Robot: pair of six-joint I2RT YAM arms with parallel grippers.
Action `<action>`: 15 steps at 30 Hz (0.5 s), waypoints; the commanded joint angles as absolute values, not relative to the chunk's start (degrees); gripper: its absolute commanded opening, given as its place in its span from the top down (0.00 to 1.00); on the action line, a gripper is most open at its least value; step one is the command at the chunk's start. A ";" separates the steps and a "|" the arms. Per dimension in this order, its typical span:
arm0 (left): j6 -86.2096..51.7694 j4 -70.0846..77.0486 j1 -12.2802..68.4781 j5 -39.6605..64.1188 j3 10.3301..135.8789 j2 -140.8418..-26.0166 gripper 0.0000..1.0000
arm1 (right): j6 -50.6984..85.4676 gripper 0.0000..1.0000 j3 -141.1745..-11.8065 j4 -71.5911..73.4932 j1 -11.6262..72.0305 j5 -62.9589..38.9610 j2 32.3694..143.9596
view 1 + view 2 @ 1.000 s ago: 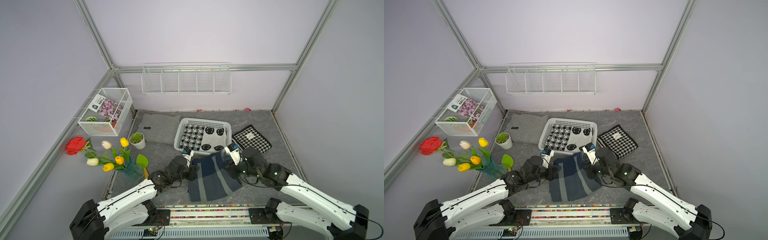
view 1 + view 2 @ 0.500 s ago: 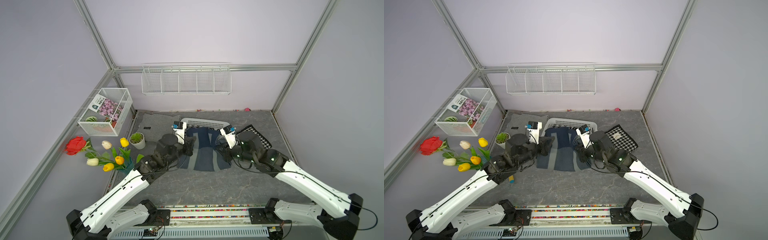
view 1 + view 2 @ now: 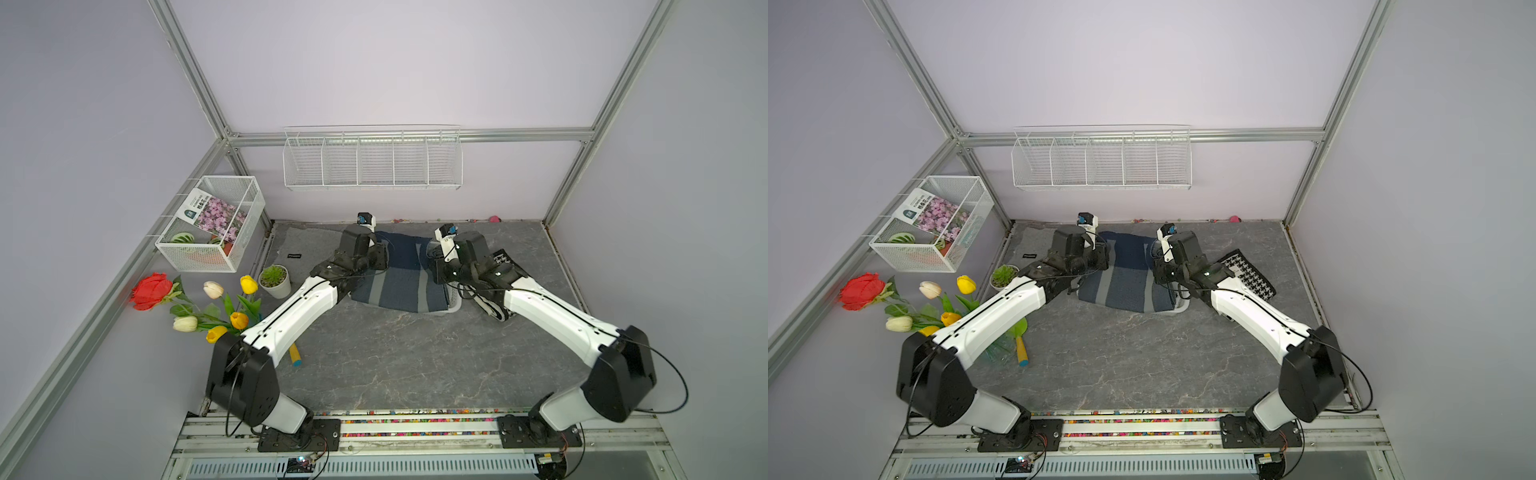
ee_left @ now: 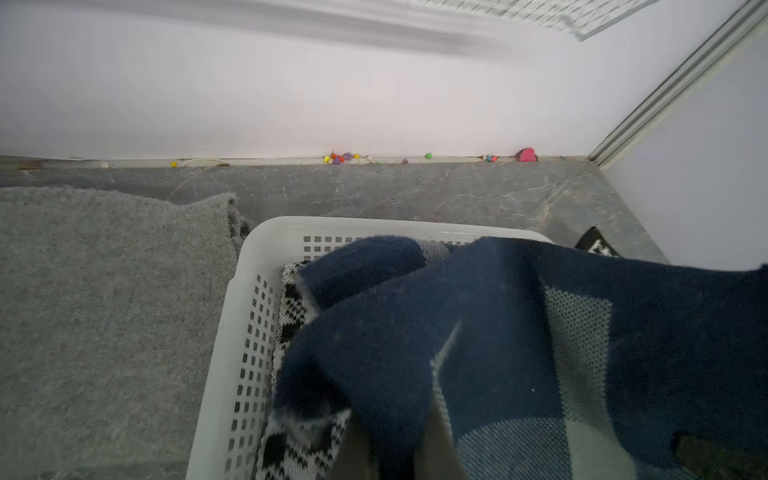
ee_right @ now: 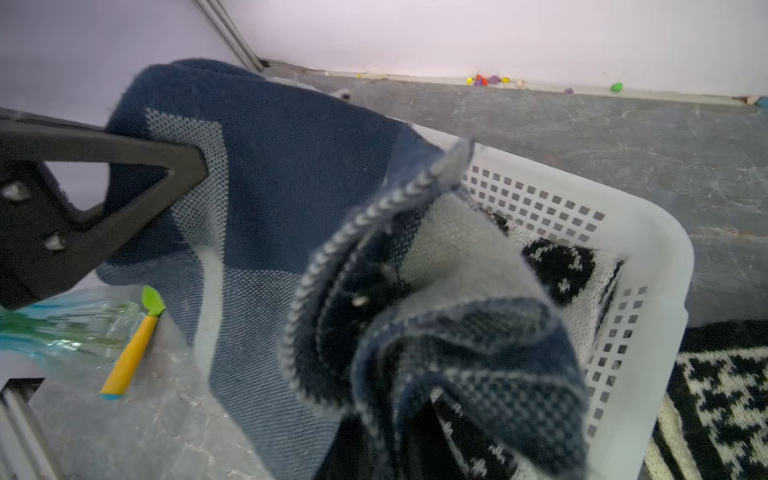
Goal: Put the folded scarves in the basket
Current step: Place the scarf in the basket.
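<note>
**Operator:** Where do my grippers stand?

**Spotter:** Your left gripper [image 3: 384,259] is pinched tight on the left edge of the scarf [image 3: 401,278]. Your right gripper [image 3: 433,266] is clamped just as tight on its right edge. In both wrist views the knit bunches up close to the lens.

**Operator:** And the scarf itself?

**Spotter:** It is slung between your two grippers, over the basket [image 3: 455,305]. In both top views it hides nearly all of the basket, and only the near right corner of the white rim peeks out. The scarf's near end droops past the front rim toward the table. In your left wrist view the far edge sits above the basket's inside, with the slotted back wall showing beyond it. Whether the middle rests on anything, I cannot tell.

**Operator:** Is anything in the basket?

**Spotter:** A black-and-white knit [image 4: 291,320] lies on its floor, under the scarf.

**Operator:** And around it?

**Spotter:** A grey felt cloth [image 4: 104,311] lies just beside the basket's left wall. A houndstooth cloth [image 3: 1246,270] lies just beside the right wall, partly under your right arm. Farther left stand a potted succulent [image 3: 274,280] and a bunch of tulips [image 3: 239,320]. A yellow-handled tool [image 3: 1020,353] lies on the table by your left arm.
</note>
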State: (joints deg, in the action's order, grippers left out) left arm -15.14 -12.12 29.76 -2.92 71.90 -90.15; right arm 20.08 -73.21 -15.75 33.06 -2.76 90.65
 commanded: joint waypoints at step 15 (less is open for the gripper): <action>-18.18 -10.75 23.72 5.44 83.69 -110.93 1.00 | 15.43 1.00 -76.38 -20.75 28.30 5.10 103.70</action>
State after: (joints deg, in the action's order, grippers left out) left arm -16.27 -11.90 25.28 4.05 82.02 -109.10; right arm 17.63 -76.77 -19.07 28.77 2.59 103.53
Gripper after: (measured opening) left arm 0.101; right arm 0.136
